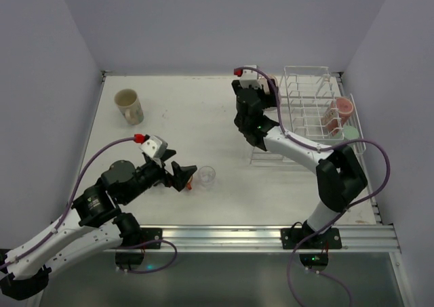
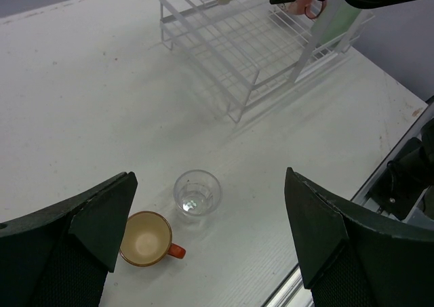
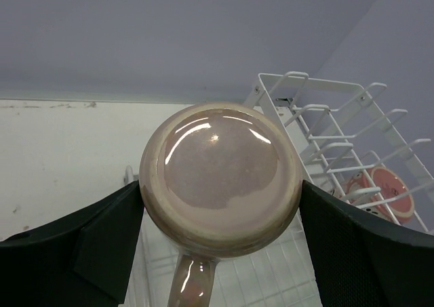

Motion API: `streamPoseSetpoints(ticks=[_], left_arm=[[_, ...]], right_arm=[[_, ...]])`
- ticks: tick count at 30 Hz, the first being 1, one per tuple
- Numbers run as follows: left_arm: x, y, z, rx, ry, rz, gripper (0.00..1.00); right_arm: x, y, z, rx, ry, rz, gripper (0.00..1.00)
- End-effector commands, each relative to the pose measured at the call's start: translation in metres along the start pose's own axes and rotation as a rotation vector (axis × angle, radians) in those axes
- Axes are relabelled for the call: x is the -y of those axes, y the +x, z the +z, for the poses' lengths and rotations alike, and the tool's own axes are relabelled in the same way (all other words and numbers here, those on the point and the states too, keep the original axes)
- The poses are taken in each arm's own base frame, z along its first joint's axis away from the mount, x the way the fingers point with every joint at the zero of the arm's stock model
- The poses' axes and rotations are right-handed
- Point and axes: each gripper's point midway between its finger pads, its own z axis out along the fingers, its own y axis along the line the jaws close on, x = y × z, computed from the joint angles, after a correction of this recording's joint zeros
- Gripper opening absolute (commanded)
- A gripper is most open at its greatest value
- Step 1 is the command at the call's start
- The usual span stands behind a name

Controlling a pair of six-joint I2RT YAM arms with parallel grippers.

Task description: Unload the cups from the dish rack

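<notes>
Three cups (image 1: 129, 106) are tabled, a beige mug (image 3: 220, 178) is clamped by the right gripper (image 3: 220, 232), two are left racked; the left gripper (image 2: 210, 185) is spread wide

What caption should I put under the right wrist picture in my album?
The right gripper holds a beige mug, base toward the camera, by the dish rack with a pink cup.

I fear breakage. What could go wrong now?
The right gripper holds the glossy beige mug by its sides; it might slip. It is near the dish rack wires and could catch. The left gripper is open toward the clear glass and orange cup, close together; it may knock one.
</notes>
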Motion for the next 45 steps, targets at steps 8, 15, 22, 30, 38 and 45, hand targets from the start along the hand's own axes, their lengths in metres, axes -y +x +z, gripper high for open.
streamPoseSetpoints(ticks=[8, 15, 22, 30, 38, 45], left_arm=[[0.013, -0.032, 0.0, 0.118, 0.056, -0.084, 0.97], [0.015, -0.062, 0.007, 0.241, 0.041, -0.22, 0.97], [0.017, -0.088, 0.029, 0.393, 0.052, -0.41, 0.97], [0.029, -0.114, 0.062, 0.457, 0.141, -0.582, 0.95], [-0.001, -0.114, 0.099, 0.44, 0.193, -0.686, 0.91], [0.002, -0.101, 0.125, 0.385, 0.239, -0.744, 0.89]], right_arm=[[0.026, -0.095, -0.03, 0.09, -0.119, 0.406, 0.34], [-0.003, -0.118, -0.053, 0.019, -0.36, 0.691, 0.34], [-0.02, -0.146, -0.09, -0.01, -0.625, 0.919, 0.36], [-0.005, -0.142, -0.118, -0.028, -0.807, 1.072, 0.37], [0.013, -0.143, -0.13, -0.015, -0.897, 1.136, 0.37], [0.016, -0.145, -0.141, -0.016, -0.971, 1.18, 0.37]])
